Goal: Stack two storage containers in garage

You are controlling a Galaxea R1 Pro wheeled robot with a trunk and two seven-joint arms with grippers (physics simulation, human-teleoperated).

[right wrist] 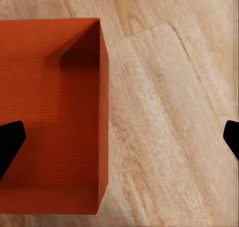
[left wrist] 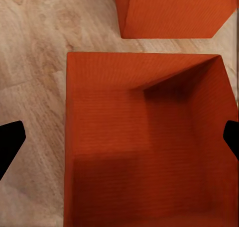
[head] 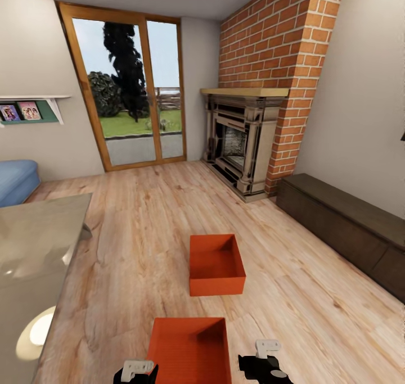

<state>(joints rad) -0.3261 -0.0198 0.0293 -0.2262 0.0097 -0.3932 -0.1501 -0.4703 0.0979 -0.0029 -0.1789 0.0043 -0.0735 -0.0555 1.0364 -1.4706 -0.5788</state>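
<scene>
Two orange-red open-top storage containers rest on the light wood floor of the living room. The near container (head: 188, 350) lies just ahead of me; the far container (head: 216, 263) sits a little beyond it, apart from it. My left gripper (head: 136, 371) hangs open above the near container (left wrist: 144, 147), its fingertips (left wrist: 9, 145) spread wide, with the far container (left wrist: 174, 13) ahead. My right gripper (head: 264, 364) is open over the floor just beside the near container's right wall (right wrist: 102, 112), one black fingertip (right wrist: 9, 142) above the bin's inside. Neither gripper holds anything.
A glass-topped table (head: 34, 260) stands close on the left, with a blue sofa (head: 17, 179) behind it. A brick fireplace (head: 242, 142) and a long dark low cabinet (head: 349, 226) line the right wall. A glass sliding door (head: 132, 86) is at the back.
</scene>
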